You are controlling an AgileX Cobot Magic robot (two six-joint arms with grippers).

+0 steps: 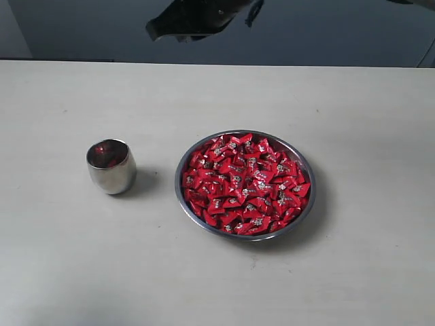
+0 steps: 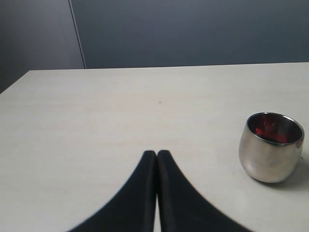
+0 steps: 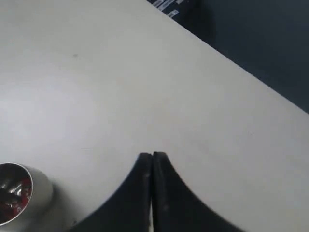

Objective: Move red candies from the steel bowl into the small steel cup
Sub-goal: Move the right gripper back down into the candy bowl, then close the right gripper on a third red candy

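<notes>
The candies [image 1: 246,183] lie in the bowl [image 1: 178,185], right of centre; the cup [image 1: 111,166] stands left of it. All jaws are pressed together, empty. I judge the right arm nearer the bowl.

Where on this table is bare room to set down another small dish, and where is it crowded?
In the exterior view the table is bare left of the small steel cup, right of the steel bowl, and across the bands above and below both. The strip between cup and bowl is narrow. The bowl is heaped with red candies.
</notes>
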